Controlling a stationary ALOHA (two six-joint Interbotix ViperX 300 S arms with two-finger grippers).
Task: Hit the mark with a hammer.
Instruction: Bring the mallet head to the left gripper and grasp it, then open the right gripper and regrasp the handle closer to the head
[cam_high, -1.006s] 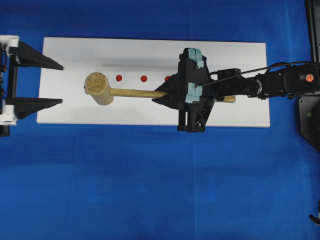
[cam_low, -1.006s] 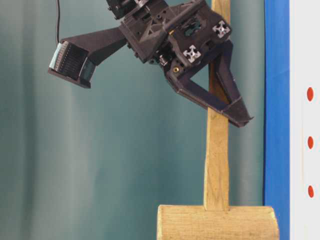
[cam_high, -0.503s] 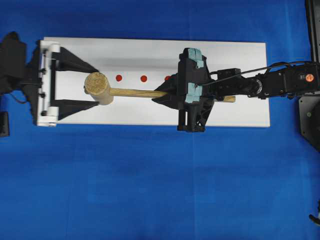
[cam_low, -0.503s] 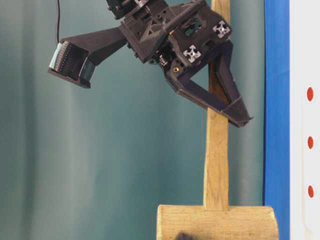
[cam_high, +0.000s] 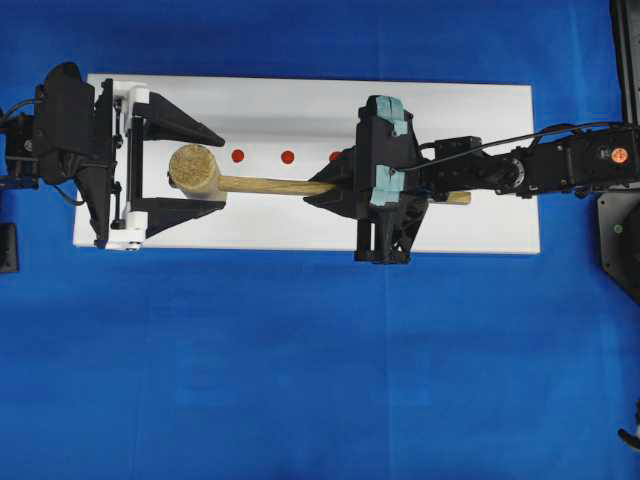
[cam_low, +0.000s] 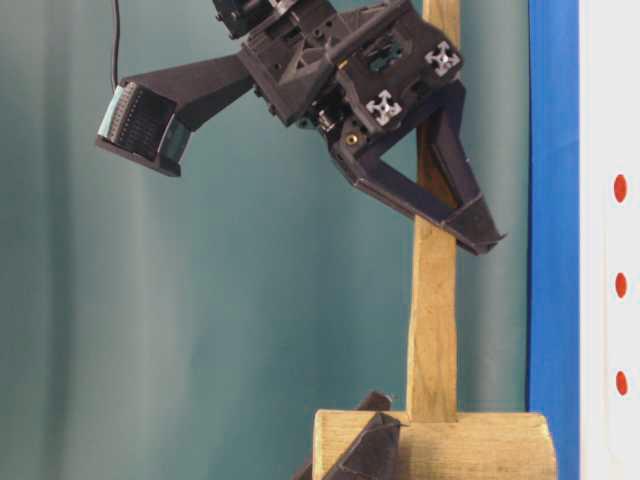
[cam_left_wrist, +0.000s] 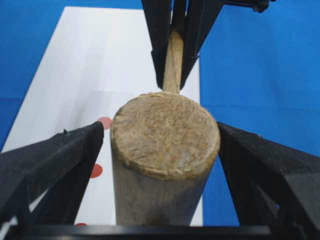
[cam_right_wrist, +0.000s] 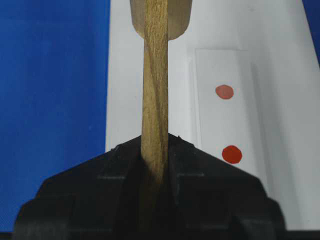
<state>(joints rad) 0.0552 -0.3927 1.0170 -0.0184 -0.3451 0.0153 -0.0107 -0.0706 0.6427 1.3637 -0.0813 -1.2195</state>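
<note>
Right end effector (cam_high: 335, 188): clamped on the handle of the hammer (cam_high: 270, 185), centre of the overhead frame.
Left end effector (cam_high: 210, 168): jaws wide apart, one on each side of the hammer head, left of frame; contact cannot be told.
Mark (cam_high: 288, 157): middle red dot on the white block (cam_high: 480, 120), just above the handle.
Counter (cam_high: 300, 380): blue.

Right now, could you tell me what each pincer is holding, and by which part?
The right pincer grips the hammer mid-handle. The left pincer holds nothing, open around the head.
</note>
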